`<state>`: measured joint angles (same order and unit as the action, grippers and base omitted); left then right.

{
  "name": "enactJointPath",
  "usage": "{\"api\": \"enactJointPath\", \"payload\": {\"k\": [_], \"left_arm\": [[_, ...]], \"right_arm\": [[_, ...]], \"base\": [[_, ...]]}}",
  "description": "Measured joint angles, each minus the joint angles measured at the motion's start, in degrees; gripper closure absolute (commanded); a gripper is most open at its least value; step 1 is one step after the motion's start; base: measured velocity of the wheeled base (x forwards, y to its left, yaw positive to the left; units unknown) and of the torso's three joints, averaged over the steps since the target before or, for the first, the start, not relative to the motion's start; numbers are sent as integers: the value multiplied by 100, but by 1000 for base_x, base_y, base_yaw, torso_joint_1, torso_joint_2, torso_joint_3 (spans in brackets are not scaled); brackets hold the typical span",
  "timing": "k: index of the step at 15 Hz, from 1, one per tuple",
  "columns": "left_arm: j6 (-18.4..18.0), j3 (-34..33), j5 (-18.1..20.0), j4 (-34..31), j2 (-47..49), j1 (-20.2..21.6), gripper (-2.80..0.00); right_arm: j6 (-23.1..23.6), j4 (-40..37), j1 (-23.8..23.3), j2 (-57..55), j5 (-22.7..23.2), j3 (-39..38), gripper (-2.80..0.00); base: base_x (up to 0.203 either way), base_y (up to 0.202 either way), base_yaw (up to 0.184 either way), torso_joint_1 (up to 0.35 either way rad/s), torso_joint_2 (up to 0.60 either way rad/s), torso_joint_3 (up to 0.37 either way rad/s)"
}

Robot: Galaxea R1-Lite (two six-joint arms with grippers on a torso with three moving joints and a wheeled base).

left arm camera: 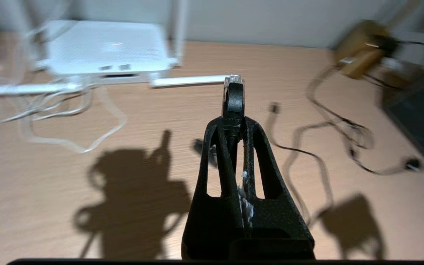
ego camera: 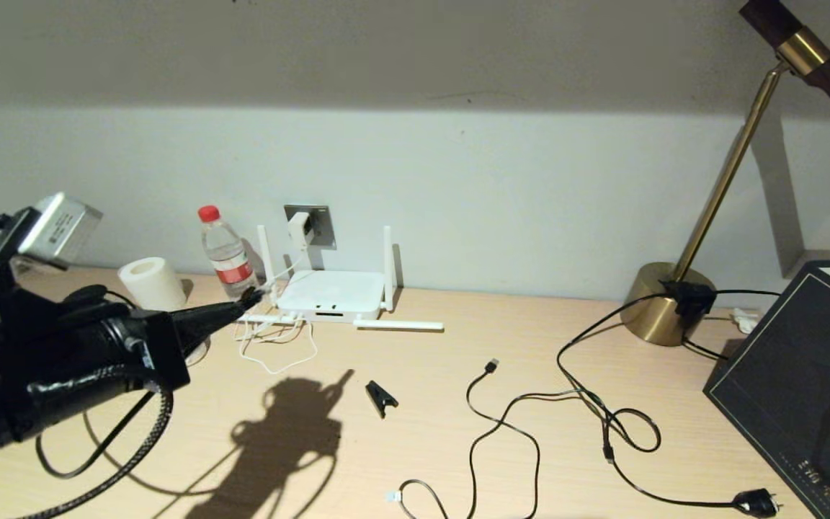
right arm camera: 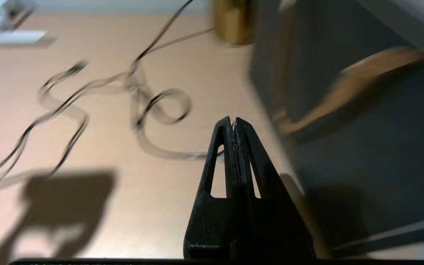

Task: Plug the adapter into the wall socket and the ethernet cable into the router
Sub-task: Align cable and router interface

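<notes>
My left gripper (ego camera: 247,298) (left arm camera: 234,120) is shut on the ethernet cable (left arm camera: 233,96), held above the desk. The cable's clear connector sticks out past the fingertips and points toward the router (ego camera: 328,293) (left arm camera: 105,49), just short of its left front corner. The router is flat and white, with two antennas upright and two lying flat. Behind it, the white adapter (ego camera: 300,228) sits in the grey wall socket (ego camera: 320,225), and its thin white cord hangs down in loops beside the router. My right gripper (right arm camera: 235,120) is shut on nothing, low over the desk's right side; the head view does not show it.
A water bottle (ego camera: 226,254) and a paper roll (ego camera: 150,283) stand left of the router. A small black clip (ego camera: 380,397), a thin USB cable (ego camera: 491,365) and the lamp cord with its plug (ego camera: 757,502) lie mid-desk. The brass lamp base (ego camera: 663,303) and a dark box (ego camera: 797,375) stand at the right.
</notes>
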<state>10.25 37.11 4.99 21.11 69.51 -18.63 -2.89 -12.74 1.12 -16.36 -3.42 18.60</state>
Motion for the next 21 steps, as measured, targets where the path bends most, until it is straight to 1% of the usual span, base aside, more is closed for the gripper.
{"api": "enactJointPath", "payload": {"k": [1,2,4,5,8,10,12,14,16,17,19,21], "left_arm": [[-2,-76,-252,-24,5,2,0],[-2,-177,-337,-15,24,22,0],[5,-424,-379,75,208,63,0],[13,-528,-387,199,362,74,0],[-43,-731,-446,1100,1085,74,0],[-258,-782,-709,1649,1587,50,0],[-359,-784,-878,1755,1811,39,0],[-380,-745,-912,1764,1882,35,0],[-378,-866,-922,1762,1851,48,0],[-373,-940,-921,1771,1820,77,0],[-367,-1065,-919,1809,1792,96,0],[-364,-1212,-919,2011,1741,111,0]], "right_arm": [[183,0,-5,143,200,-212,0],[411,-1,-9,305,254,-426,0],[769,4,-38,811,320,-869,0],[826,8,-49,1060,362,-1033,0],[821,47,-82,1478,539,-1330,0],[832,386,-85,1579,568,-1478,0],[876,574,-90,1623,628,-1564,0],[887,676,-90,1636,604,-1627,0],[829,1160,-90,1638,554,-1776,0],[729,1432,-90,1638,466,-1816,0],[629,1530,-88,1638,415,-1850,0],[538,1540,-88,1638,416,-1858,0]], "base": [[0,0,0,0,0,0],[0,0,0,0,0,0],[0,0,0,0,0,0],[0,0,0,0,0,0],[0,0,0,0,0,0],[0,0,0,0,0,0],[0,0,0,0,0,0],[0,0,0,0,0,0],[0,0,0,0,0,0],[0,0,0,0,0,0],[0,0,0,0,0,0],[0,0,0,0,0,0]]}}
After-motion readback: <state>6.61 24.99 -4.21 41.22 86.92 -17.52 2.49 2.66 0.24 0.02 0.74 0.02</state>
